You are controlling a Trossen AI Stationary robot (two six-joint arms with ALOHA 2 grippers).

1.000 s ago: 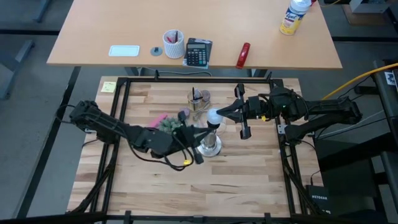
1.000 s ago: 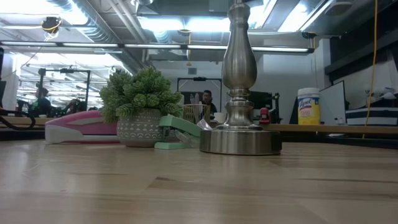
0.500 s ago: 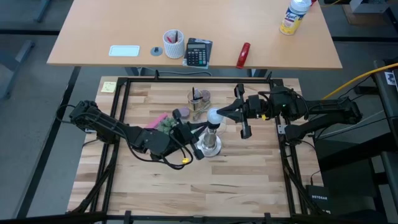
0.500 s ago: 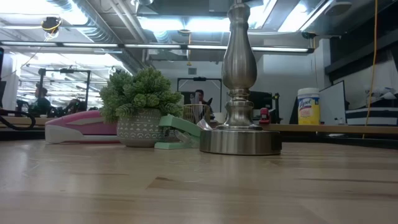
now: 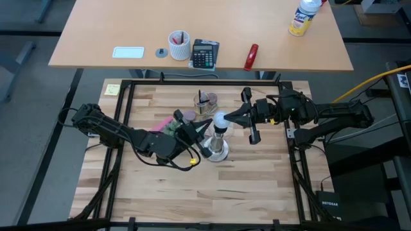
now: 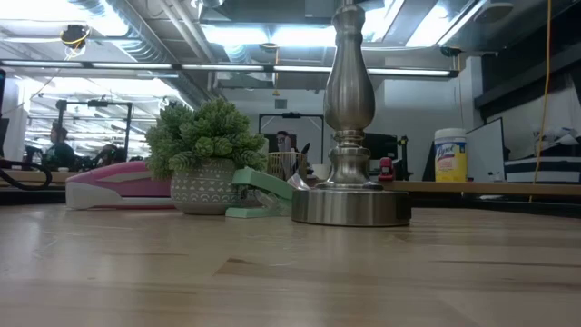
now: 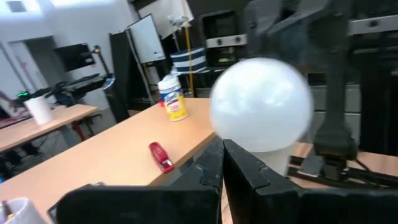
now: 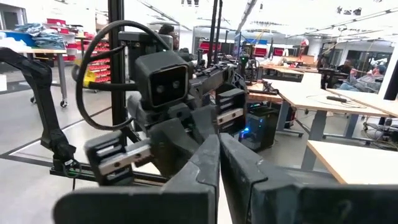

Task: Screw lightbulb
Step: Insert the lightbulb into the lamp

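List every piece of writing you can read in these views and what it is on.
"NETGEAR", only just readable, on the dark box at the table's right corner.
Wipes canister: "Lysol" on the label.
Calculator: keys and display too small to read.
Yellow sticky note: no legible writing.
Nothing readable on the lightbulb or the stand.

You get even overhead light on the worktop (image 5: pixel 244 186) in the high view, shadows soft and short. In the low view, ceiling strip lights (image 6: pixel 300 34) glare white behind the stand (image 6: pixel 349 136) — its metal shines. The left wrist view blurs: the lightbulb (image 7: pixel 261 104) looks overexposed — soft-edged.
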